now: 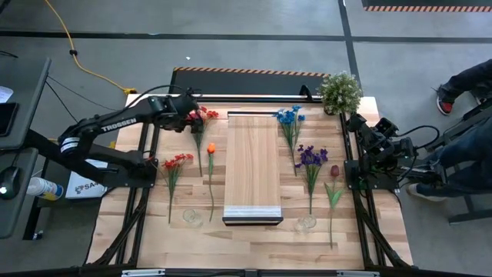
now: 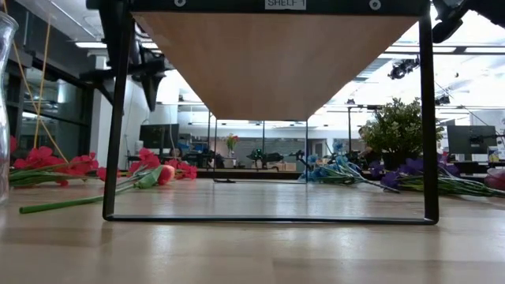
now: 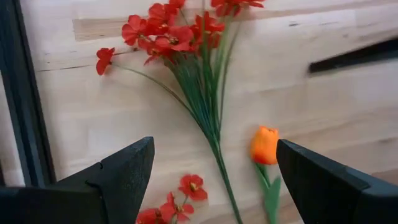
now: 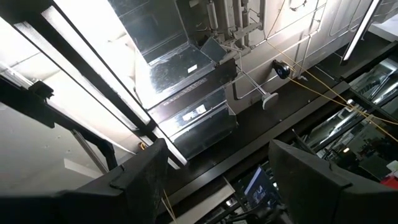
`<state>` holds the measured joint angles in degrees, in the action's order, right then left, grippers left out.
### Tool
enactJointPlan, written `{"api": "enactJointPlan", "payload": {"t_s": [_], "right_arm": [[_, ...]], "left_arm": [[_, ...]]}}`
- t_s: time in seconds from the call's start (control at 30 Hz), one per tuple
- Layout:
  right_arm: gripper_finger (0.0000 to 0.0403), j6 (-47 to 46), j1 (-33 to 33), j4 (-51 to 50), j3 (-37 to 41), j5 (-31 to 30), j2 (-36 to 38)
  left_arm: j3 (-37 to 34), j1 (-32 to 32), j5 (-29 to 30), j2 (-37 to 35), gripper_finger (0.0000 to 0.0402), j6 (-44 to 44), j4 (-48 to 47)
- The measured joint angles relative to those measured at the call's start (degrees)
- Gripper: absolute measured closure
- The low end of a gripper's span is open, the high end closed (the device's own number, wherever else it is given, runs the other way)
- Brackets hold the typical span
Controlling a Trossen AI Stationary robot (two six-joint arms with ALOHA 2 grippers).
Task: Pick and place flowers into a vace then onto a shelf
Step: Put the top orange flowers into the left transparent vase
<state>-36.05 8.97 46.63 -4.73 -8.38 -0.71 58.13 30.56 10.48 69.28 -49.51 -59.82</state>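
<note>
Left gripper [image 1: 192,115] hangs over the red spray [image 1: 201,119] at the far-left of the table, jaws spread wide, nothing held. In the left wrist view the spray's red heads [image 3: 168,31] and its green stem bundle sit between the two fingers [image 3: 121,174] — stem running roughly lengthwise away from the camera, so the jaws look set to close across it, not along it. My read: a straight descent onto the stem bundle below the heads is the next move.

Left arm is clearly nearer; the right gripper [image 4: 217,180] is parked above the table's right side, pointing up at the ceiling, jaws apart and empty.

Other flowers all lie flat, stems pointing toward the near edge:
- orange tulip [image 1: 211,148] just beside the spray
- second red spray [image 1: 177,161] further left
- blue flowers [image 1: 289,117], purple flowers [image 1: 311,158] and a dark-red bud [image 1: 334,171] right of the shelf [image 1: 252,165]

Shelf sits raised mid-table on a black frame. Two clear glass vases [image 1: 192,218] [image 1: 306,224] stand near its front corners — nearer one is well toward the front from the gripper. Slatted wood tabletop [image 1: 254,246]; potted plant [image 1: 340,91] at the far-right corner. Workshop behind.
</note>
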Motion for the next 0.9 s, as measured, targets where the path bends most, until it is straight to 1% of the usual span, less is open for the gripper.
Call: {"api": "enactJointPlan", "payload": {"t_s": [0.13, 0.33, 0.5, 0.9], "right_arm": [[0.0134, 0.0, 0.0, 0.0, 0.0, 0.0, 0.0], [0.0136, 0.3, 0.0, 0.0, 0.0, -0.7, 0.0], [0.0135, 0.4, 0.0, 0.0, 0.0, -0.9, 0.0], [0.0136, 0.5, 0.0, 0.0, 0.0, -0.9, 0.0]], "left_arm": [[-2.6, 4.0, -3.2, 0.0, 0.0032, 1.7, 0.9], [-6.5, 7.4, -8.9, 0.0, 0.0032, 3.2, 6.9], [-7.3, 7.3, -9.7, 1.8, 0.0032, 2.7, 7.8], [-7.3, 6.4, -11.6, 9.7, 0.0032, 1.1, 10.8]]}}
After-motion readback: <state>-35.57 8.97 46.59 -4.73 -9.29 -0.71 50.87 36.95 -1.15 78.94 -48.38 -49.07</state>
